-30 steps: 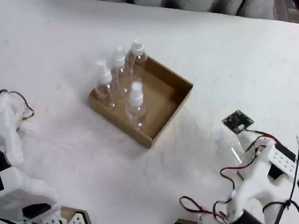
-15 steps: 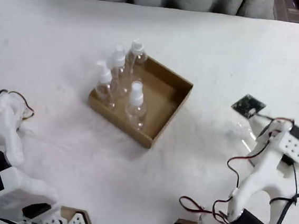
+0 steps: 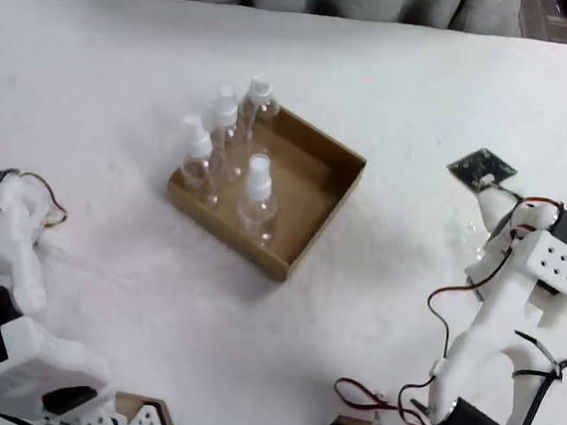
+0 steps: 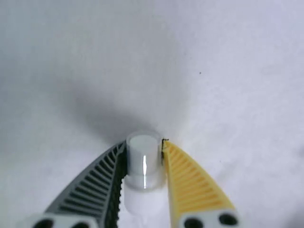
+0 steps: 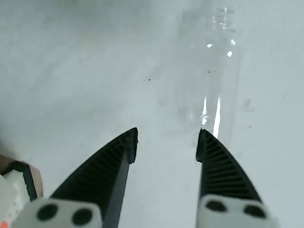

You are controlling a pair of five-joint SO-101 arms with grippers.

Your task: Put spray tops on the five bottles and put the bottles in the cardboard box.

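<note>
On the white worktop [image 3: 425, 96], your right gripper [image 5: 166, 140] hangs open by the bottle [image 5: 211, 80], probably light, slippery and crushable: grip mid-body. Left gripper [image 4: 144, 145] clamps a spray top [image 4: 144, 161].

White tabletop [image 3: 395, 93] carries a box [image 3: 229, 231] and, well apart, a capless bottle [image 5: 211, 80] lying flat.

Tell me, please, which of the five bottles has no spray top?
The clear bottle lying on the table by the right end effector; the four standing in the cardboard box all wear white tops.
</note>
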